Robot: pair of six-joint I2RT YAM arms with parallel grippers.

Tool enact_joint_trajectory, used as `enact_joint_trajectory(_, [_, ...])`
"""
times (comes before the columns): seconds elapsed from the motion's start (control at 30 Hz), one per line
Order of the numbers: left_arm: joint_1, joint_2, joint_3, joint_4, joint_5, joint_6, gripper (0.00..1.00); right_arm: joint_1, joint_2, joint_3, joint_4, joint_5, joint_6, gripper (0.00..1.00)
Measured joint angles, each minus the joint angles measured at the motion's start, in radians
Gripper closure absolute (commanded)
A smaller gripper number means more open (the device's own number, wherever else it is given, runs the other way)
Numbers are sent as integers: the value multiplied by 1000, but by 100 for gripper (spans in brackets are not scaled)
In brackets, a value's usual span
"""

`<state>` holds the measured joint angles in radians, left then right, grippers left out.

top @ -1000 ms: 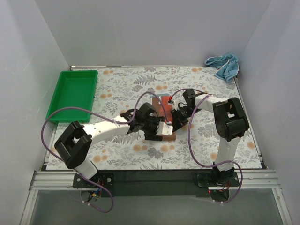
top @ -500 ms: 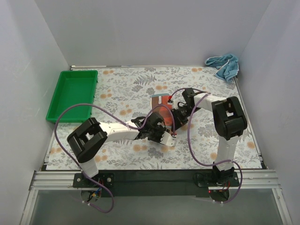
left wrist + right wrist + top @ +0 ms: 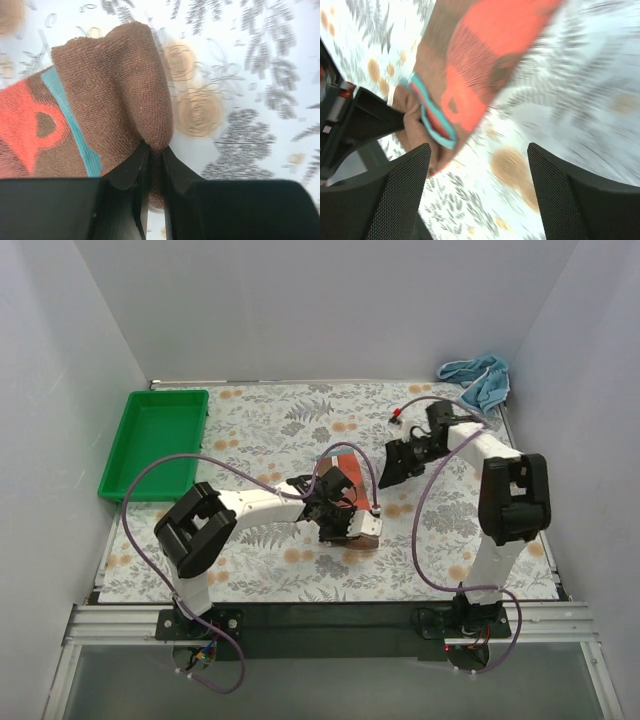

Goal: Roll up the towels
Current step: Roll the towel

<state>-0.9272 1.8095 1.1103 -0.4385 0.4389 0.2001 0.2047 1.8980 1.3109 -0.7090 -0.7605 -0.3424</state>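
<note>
The rust-brown towel (image 3: 352, 468) with red and teal print lies mid-table, partly under my left arm. In the left wrist view the brown towel (image 3: 115, 85) has a folded edge, and my left gripper (image 3: 155, 150) is shut on that fold. In the top view the left gripper (image 3: 350, 525) sits at the towel's near end. My right gripper (image 3: 388, 475) hangs open just right of the towel, touching nothing. The right wrist view shows its fingers (image 3: 395, 192) wide apart over bare table, with the brown towel (image 3: 485, 50) ahead. The light blue towel (image 3: 480, 380) lies crumpled at the back right corner.
A green tray (image 3: 155, 440) stands at the back left of the floral table cover (image 3: 250, 420). White walls close in the sides and back. Purple cables loop beside both arms.
My left gripper has shut on the brown towel's folded edge. My right gripper has let go of the towel, opened wide, and drawn back to the right.
</note>
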Motion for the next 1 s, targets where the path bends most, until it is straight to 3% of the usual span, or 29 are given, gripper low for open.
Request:
enact_joint_trajectory(0.17, [77,61,72,-113,184,-90,100,-165,-179,5,-24,-35,-79,27])
enact_joint_trajectory(0.43, [225,247,243,-288,445,-219,100,-130,-544,-214,-66,-83,-246,43])
enact_joint_trajectory(0.53, [245,309,296,-346,504,-241,100,-50,-643,-296,-65,-34,-285,47])
enact_joint_trajectory(0.7, [257,366,357,-415,546,-245,98,230,-743,-430,43,153,-294,48])
enact_joint_trajectory(1.0, [265,404,399,-469,561,-241,91,515,-626,-515,295,451,-305,49])
